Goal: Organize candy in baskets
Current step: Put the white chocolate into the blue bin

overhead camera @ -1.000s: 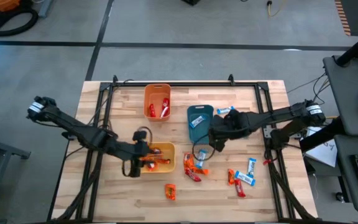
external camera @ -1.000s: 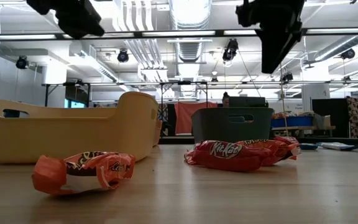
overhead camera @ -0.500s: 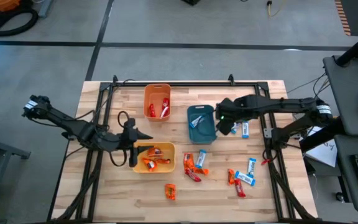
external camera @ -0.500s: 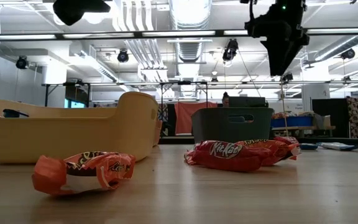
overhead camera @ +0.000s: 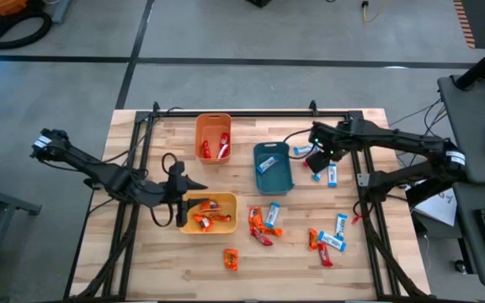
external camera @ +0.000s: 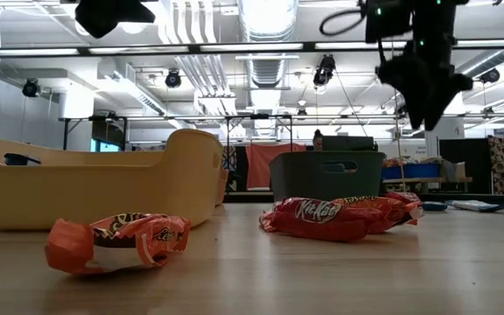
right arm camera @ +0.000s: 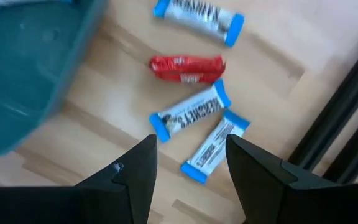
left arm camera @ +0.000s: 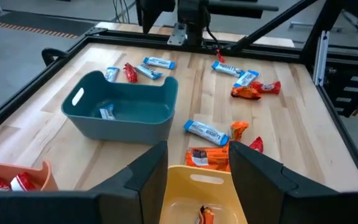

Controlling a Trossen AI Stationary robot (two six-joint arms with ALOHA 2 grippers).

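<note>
Three baskets stand on the table: orange (overhead camera: 213,135) with red candy, teal (overhead camera: 273,167) with a light blue bar, and yellow (overhead camera: 210,212) with orange candy. Loose candy lies in clusters (overhead camera: 263,222) (overhead camera: 327,240), and one orange piece (overhead camera: 231,259) lies near the front. My right gripper (right arm camera: 191,142) hangs open, pointing down over three blue-white bars (right arm camera: 189,112) and a red bar (right arm camera: 187,67), right of the teal basket (right arm camera: 23,68). My left gripper (left arm camera: 197,149) is open and nearly level above the yellow basket's left end (left arm camera: 194,193). Both are empty.
A black metal frame (overhead camera: 356,160) runs along the table's edges, close to the right gripper. In the low view an orange candy (external camera: 116,241) and a red bar (external camera: 339,217) lie in the foreground. Bare wood lies at the front left.
My right gripper has shifted a little toward the far right, from just right of the teal basket, and now hangs over the bars beside it. My left gripper has drawn back toward the left, risen a little and tipped nearer to level.
</note>
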